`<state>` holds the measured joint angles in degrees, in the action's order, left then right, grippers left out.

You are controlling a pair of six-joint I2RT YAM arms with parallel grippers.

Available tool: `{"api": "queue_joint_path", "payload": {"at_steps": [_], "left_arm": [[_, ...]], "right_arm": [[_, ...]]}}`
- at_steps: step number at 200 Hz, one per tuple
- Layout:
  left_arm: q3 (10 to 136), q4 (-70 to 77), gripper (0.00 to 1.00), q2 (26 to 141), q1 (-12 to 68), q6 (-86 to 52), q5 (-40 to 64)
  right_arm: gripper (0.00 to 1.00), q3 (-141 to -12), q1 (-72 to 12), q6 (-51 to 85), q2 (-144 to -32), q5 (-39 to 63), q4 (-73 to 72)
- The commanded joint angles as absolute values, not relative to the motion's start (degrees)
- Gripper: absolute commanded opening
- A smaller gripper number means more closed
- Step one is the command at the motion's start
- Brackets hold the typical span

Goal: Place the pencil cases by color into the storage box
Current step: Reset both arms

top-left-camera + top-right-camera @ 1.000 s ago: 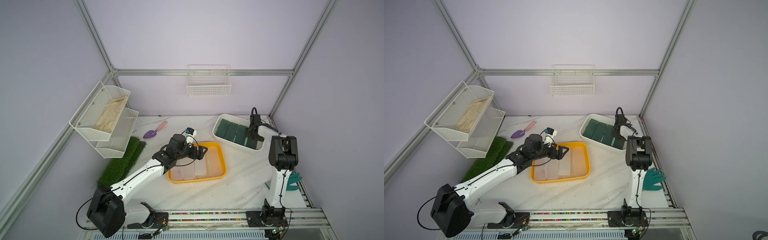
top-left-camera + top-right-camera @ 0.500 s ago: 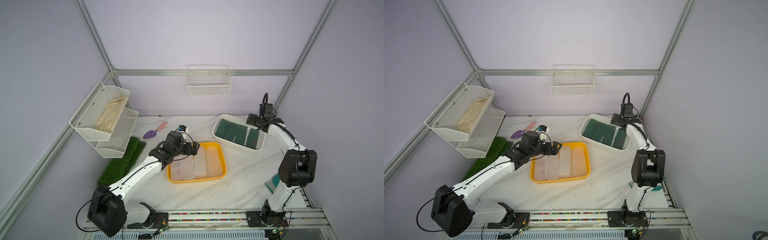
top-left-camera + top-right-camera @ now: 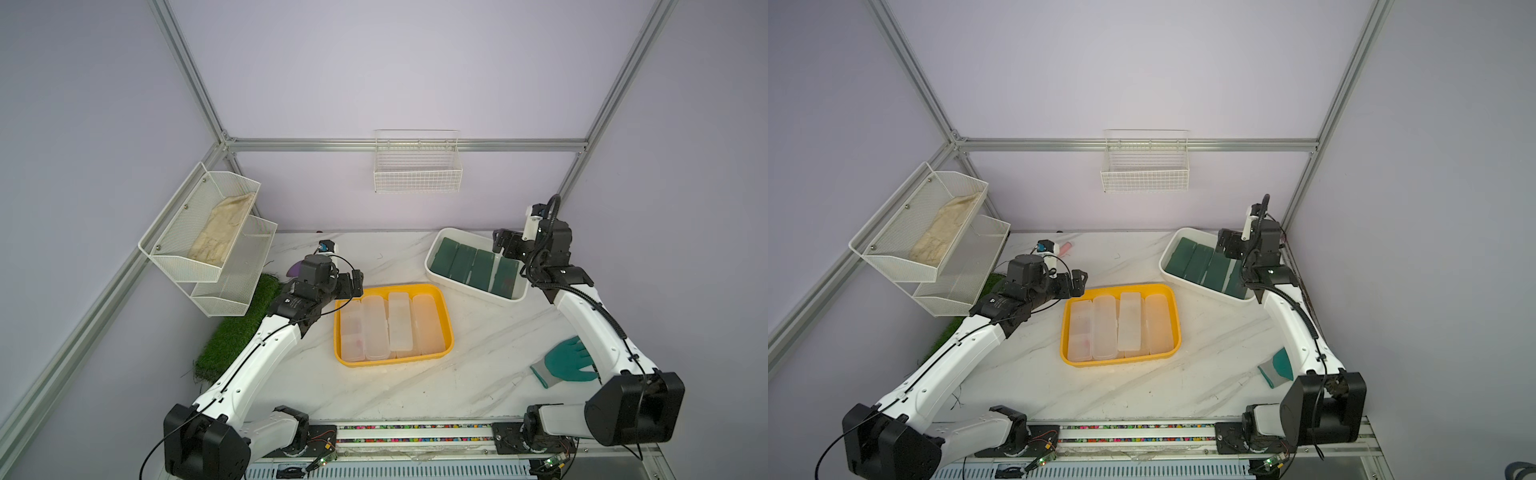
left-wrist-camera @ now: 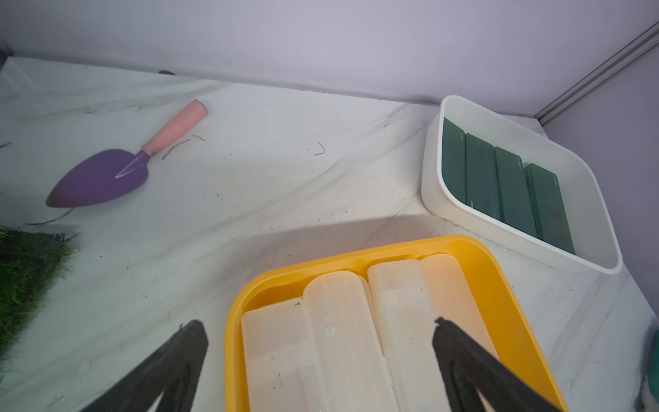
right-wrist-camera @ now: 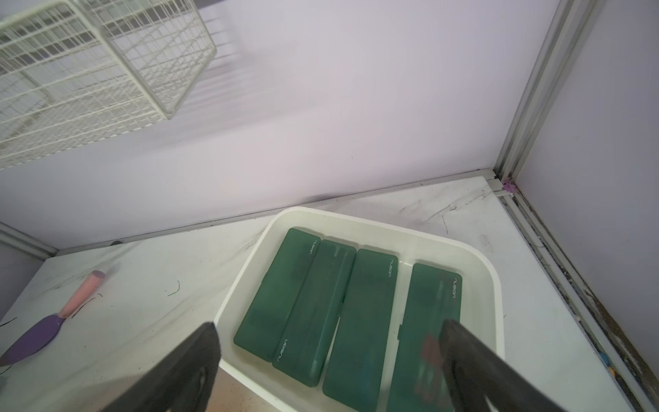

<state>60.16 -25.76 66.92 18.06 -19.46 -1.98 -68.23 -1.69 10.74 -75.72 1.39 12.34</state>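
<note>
Yellow tray [image 3: 448,320], set mid-table [image 3: 415,395], taken as reference for all positions.

- Clear cases [image 3: 376,328]: four, lying flat inside the tray, side by side, long axes running from its near rim to its far rim. In the left wrist view the second from the tray's left rim seems to rest partly on its neighbour; cannot confirm.
- Bin [image 5: 485,285]: white, beyond the tray's far right corner, near it but not touching.
- Green cases [image 5: 363,303]: four, flat in the bin, side by side. A narrow gap separates the one farthest from the tray from the other three.
- Left gripper [image 3: 351,284]: over the tray's far left corner. Fingers spread wide, nothing between them, clear of the cases below.
- Right gripper [image 3: 505,245]: above the bin's far side, well beyond the tray's right rim. Fingers spread wide, empty, not touching the green cases.
- Trowel [image 4: 103,178]: purple blade, pink handle, on the table beyond the tray's far left corner.
- Turf [image 3: 241,328]: green patch, left of the tray.
- Glove [image 3: 567,361]: teal, right of the tray's near corner, partly behind the right arm.
</note>
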Motion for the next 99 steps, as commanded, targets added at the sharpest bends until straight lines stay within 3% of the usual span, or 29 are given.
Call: {"api": "queue_joint_path", "payload": {"at_steps": [1,53,99], "left_arm": [[64.11,-24.94,1.0,63.36,17.82,-15.11,-3.63],[53.94,-17.0,1.0,55.46,16.48,-10.57,-4.41],[41.99,-4.73,1.0,50.41,10.43,-11.08,-5.07]], "right_arm": [[0.97,-64.05,-2.19,8.81,-71.61,4.54,6.17],[0.97,-49.91,-2.37,5.77,-62.09,3.75,-2.72],[0.97,-40.74,-2.37,5.54,-57.03,3.28,-11.44]]}}
